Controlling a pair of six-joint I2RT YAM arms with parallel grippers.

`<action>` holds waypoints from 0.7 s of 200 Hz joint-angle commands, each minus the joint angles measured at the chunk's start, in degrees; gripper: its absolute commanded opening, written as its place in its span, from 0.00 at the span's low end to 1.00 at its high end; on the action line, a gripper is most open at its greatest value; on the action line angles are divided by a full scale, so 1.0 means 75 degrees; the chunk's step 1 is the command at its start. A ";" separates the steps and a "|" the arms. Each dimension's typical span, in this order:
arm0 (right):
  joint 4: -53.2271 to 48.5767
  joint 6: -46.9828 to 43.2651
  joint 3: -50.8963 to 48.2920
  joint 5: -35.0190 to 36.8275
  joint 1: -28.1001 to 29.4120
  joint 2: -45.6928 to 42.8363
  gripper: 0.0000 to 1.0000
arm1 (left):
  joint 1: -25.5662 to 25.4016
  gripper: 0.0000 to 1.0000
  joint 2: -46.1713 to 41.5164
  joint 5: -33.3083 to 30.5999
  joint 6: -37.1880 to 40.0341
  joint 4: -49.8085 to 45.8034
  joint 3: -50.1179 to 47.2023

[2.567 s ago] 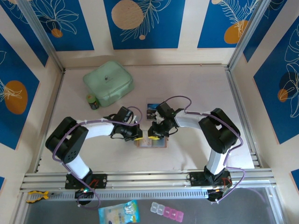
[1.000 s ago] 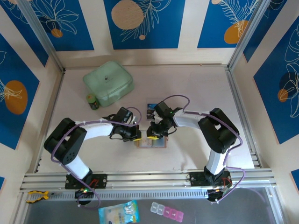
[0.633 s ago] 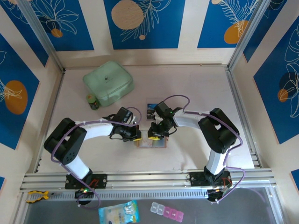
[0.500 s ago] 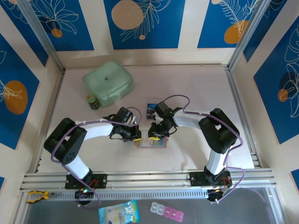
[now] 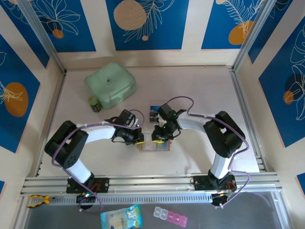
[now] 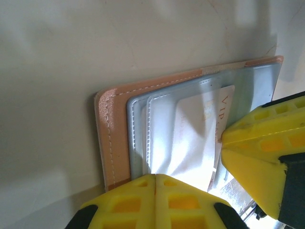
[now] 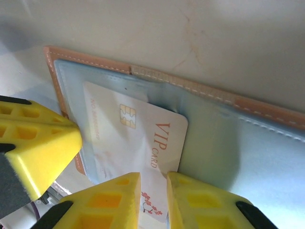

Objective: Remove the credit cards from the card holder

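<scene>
The tan-pink card holder (image 5: 153, 146) lies open on the table, its edge (image 7: 190, 83) and grey-blue pockets (image 6: 138, 129) showing. A white credit card (image 7: 143, 129) marked VIP sticks partly out of a pocket; it is also in the left wrist view (image 6: 200, 124). My left gripper (image 6: 156, 177) is shut, its tips pressed on the clear pocket. My right gripper (image 7: 153, 180) stands with its fingers a narrow gap apart, over the card's free end. A dark blue credit card (image 5: 154, 113) lies on the table behind both grippers (image 5: 141, 138) (image 5: 157, 137).
A mint-green zip case (image 5: 110, 85) sits at the back left with a small green-lidded jar (image 5: 95, 104) in front of it. Below the front rail lie a snack packet (image 5: 121, 217), a pill box (image 5: 170, 216) and a yellow tool (image 5: 37, 199).
The right gripper has edged slightly to the right over the card holder. The left arm has held still.
</scene>
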 commanded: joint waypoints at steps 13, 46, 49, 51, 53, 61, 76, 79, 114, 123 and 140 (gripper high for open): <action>-0.0133 -0.0025 0.0026 -0.0116 -0.0027 -0.0403 0.22 | 0.0041 0.01 -0.0287 -0.0011 0.0111 -0.0418 0.0251; 0.0212 0.0178 -0.0171 -0.0523 -0.0031 -0.0440 0.23 | -0.0079 0.01 -0.0237 0.0114 0.0040 -0.0312 0.0354; 0.0245 0.0191 -0.0185 -0.0554 -0.0022 -0.0422 0.23 | -0.0094 0.01 -0.0216 0.0117 0.0042 -0.0292 0.0359; 0.0265 0.0202 -0.0195 -0.0577 -0.0021 -0.0409 0.23 | -0.0101 0.01 -0.0204 0.0132 0.0032 -0.0290 0.0366; 0.0282 0.0211 -0.0204 -0.0592 -0.0015 -0.0400 0.23 | -0.0118 0.01 -0.0190 0.0133 0.0029 -0.0283 0.0370; 0.0362 0.0251 -0.0252 -0.0663 -0.0021 -0.0365 0.23 | -0.0144 0.01 -0.0138 0.0151 0.0039 -0.0251 0.0372; 0.0483 0.0308 -0.0330 -0.0768 -0.0010 -0.0270 0.23 | -0.0164 0.01 0.0015 0.0122 0.0063 -0.0250 0.0343; 0.0496 0.0311 -0.0334 -0.0785 -0.0017 -0.0243 0.23 | -0.0166 0.00 0.0050 0.0099 0.0074 -0.0264 0.0337; 0.0674 0.0346 -0.0410 -0.1047 -0.0001 0.0005 0.23 | -0.0170 0.00 0.0333 -0.0105 0.0169 -0.0428 0.0219; 0.0722 0.0346 -0.0432 -0.1110 -0.0009 0.0041 0.23 | -0.0170 0.00 0.0371 -0.0122 0.0169 -0.0429 0.0197; 0.0731 0.0352 -0.0445 -0.1150 -0.0009 0.0113 0.23 | -0.0169 0.00 0.0377 -0.0140 0.0184 -0.0445 0.0161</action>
